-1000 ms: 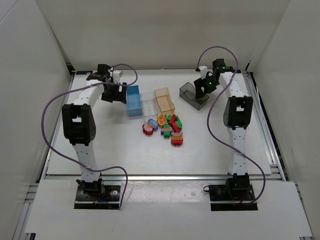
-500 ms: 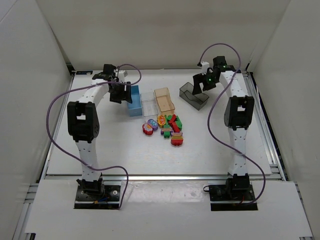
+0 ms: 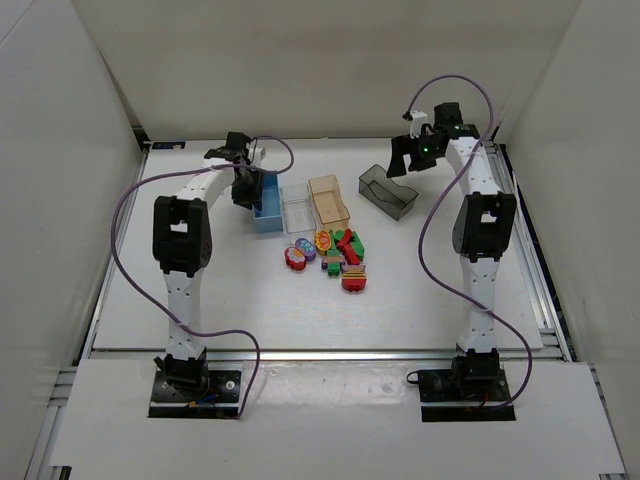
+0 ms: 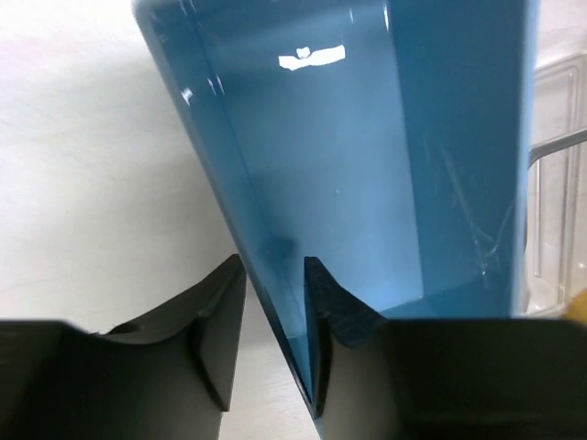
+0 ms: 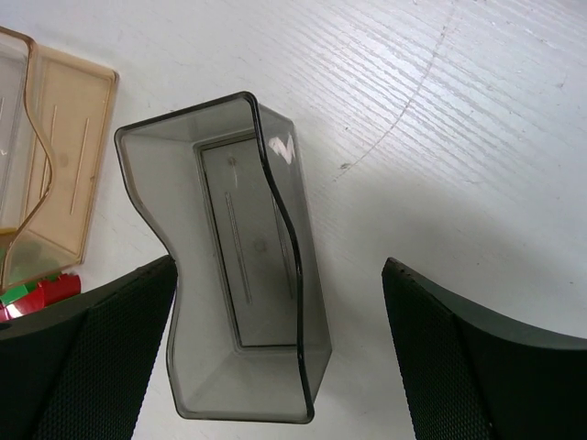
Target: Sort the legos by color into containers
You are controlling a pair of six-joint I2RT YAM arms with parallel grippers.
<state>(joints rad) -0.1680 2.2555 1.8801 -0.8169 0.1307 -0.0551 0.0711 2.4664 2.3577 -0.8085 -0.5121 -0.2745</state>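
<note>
Still closing, my left hand straddles one long wall of the light blue bin, one finger inside and one outside against the counter. My right hand is spread wide and holds nothing. Its two dark, mesh-textured fingers frame the smoky grey bin below them without touching it.

Nearest to my bases, the legos lie heaped on the counter. They are small glossy bricks in red, green, yellow, purple and orange, just in front of the clear bin and the peach bin. Beyond them the blue, clear and peach bins stand side by side in a row. The grey bin sits apart to the right, turned at an angle.

Only the top camera shows the whole heap and the row. My left wrist camera shows the blue bin's smooth, shiny opaque inside, plus a sliver of the clear bin beside it. My right wrist camera shows the grey bin's wavy rim and see-through walls, the woodgrain-streaked white counter, the peach bin's corner and a few red and green bricks at the frame edge.
</note>
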